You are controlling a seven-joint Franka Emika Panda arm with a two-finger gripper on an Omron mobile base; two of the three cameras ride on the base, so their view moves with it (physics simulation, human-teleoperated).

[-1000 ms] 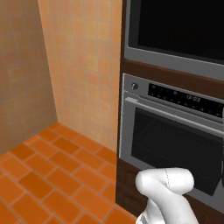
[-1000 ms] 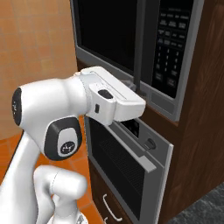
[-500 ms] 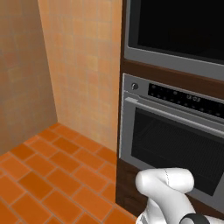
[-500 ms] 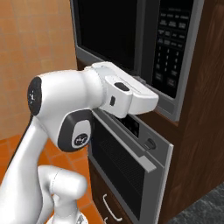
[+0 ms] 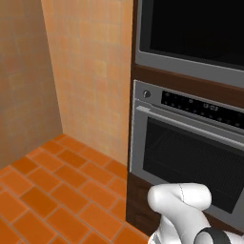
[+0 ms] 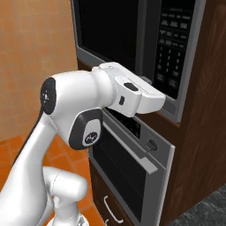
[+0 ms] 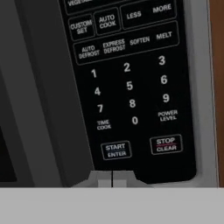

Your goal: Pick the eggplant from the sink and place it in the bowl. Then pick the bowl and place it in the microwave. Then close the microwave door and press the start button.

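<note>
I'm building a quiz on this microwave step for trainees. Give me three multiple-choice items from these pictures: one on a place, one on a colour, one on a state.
1. Where does the START ENTER button sit on the microwave keypad?
A. Left of the STOP CLEAR button
B. Above the number 3
C. Right of POWER LEVEL

2. What colour is the floor?
A. Grey
B. Orange tile
C. White

3. How does the microwave door stand?
A. Wide open
B. Taken off
C. Closed

Answers:
1. A: in the hand view the two buttons share the bottom row, START ENTER on the left.
2. B: the left base view shows orange tiles below the oven.
3. C: in the right base view the black glass lies flush with the front, beside the keypad.
</note>
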